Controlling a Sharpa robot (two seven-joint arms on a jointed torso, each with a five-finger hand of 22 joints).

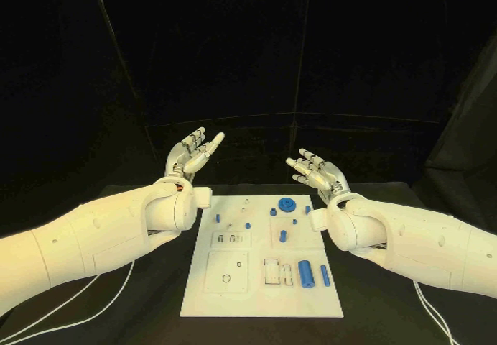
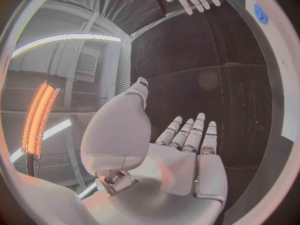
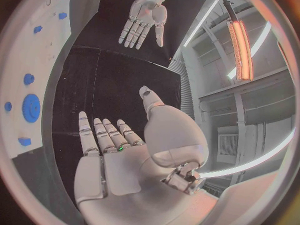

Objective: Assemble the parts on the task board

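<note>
Left hand: the white many-fingered left hand (image 1: 194, 152) is raised above the far-left side of the table, palm up, fingers straight and apart, holding nothing.
Right hand: the white many-fingered right hand (image 1: 316, 172) is raised beyond the board's far-right corner, fingers spread, empty as well.
Board: the flat white rectangular task board (image 1: 215, 302) lies in the middle of the black table (image 1: 145, 302), between the two forearms and well apart from both hands.
Parts: small blue plastic pieces lie on the board's right half; a round blue gear-like disc (image 1: 287, 205) sits near the far edge, a thick blue cylinder (image 1: 307, 273) lies nearer the robot with a thinner blue peg (image 1: 324, 275) just beside it. Several smaller blue bits lie between the disc and the cylinder, too small to tell apart.
Handling: the pieces look light, rigid and smooth, so probably apt to slip or roll. The cylinder is best pinched across its middle, the disc by its rim.
Progress: by my judgement nothing is picked up yet; the outlined slots on the left half look unfilled.
</note>
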